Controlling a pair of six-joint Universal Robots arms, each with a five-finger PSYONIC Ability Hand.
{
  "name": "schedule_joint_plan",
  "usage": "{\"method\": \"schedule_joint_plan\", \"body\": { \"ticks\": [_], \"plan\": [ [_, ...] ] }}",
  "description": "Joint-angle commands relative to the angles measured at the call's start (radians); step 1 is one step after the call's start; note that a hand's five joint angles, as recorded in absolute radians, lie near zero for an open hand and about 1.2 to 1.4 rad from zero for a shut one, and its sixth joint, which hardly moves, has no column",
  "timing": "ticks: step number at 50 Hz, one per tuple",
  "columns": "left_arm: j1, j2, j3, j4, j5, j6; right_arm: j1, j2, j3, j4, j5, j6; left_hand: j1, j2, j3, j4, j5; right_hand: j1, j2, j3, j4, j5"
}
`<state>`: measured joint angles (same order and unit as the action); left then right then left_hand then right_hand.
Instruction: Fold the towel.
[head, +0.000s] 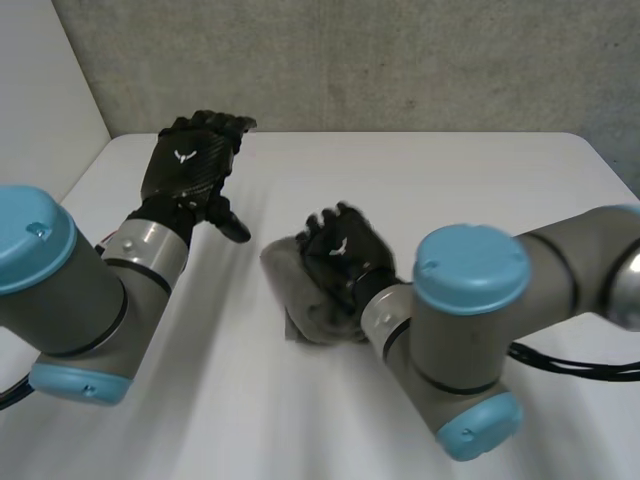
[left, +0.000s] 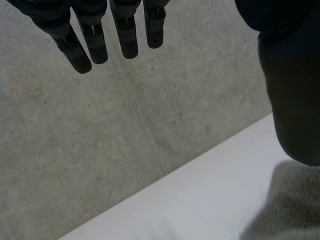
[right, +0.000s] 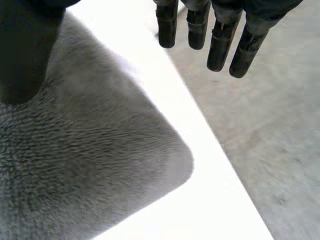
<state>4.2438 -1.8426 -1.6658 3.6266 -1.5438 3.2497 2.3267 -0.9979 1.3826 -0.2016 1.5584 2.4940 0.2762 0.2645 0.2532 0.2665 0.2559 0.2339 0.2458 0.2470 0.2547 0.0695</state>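
Note:
A grey towel (head: 298, 300) lies folded into a small thick bundle near the middle of the white table (head: 460, 190). My right hand (head: 345, 250) moves quickly over its right half, palm down. In the right wrist view its fingers (right: 220, 45) are straight and apart from the thumb, holding nothing, and the towel (right: 100, 165) with a rounded corner lies under the palm. My left hand (head: 190, 165) hovers open to the left of the towel, towards the table's back. Its fingers (left: 125, 35) are straight, and a towel corner (left: 292, 207) shows beneath its thumb.
A grey concrete wall (head: 400, 60) stands behind the table's far edge. The grey floor (right: 280, 150) shows beyond the table edge (right: 215, 195) past my right hand's fingertips. Both grey arms with light-blue caps reach in from the near side.

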Motion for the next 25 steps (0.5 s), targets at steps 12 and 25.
{"method": "schedule_joint_plan", "body": {
  "ticks": [12, 25],
  "plan": [
    [-0.108, -0.237, 0.173, -0.158, -0.044, -0.134, -0.141, -0.125, 0.049, 0.064, 0.0, 0.279, 0.005, 0.017, 0.028, 0.014, -0.149, -0.059, -0.071, -0.072, -0.08, -0.07],
    [-0.14, -0.388, 0.164, -0.197, -0.128, -0.107, -0.145, 0.145, -0.099, 0.119, -0.017, 0.276, 0.002, 0.014, 0.025, 0.012, -0.152, -0.059, -0.071, -0.072, -0.08, -0.07]
  ]
}}
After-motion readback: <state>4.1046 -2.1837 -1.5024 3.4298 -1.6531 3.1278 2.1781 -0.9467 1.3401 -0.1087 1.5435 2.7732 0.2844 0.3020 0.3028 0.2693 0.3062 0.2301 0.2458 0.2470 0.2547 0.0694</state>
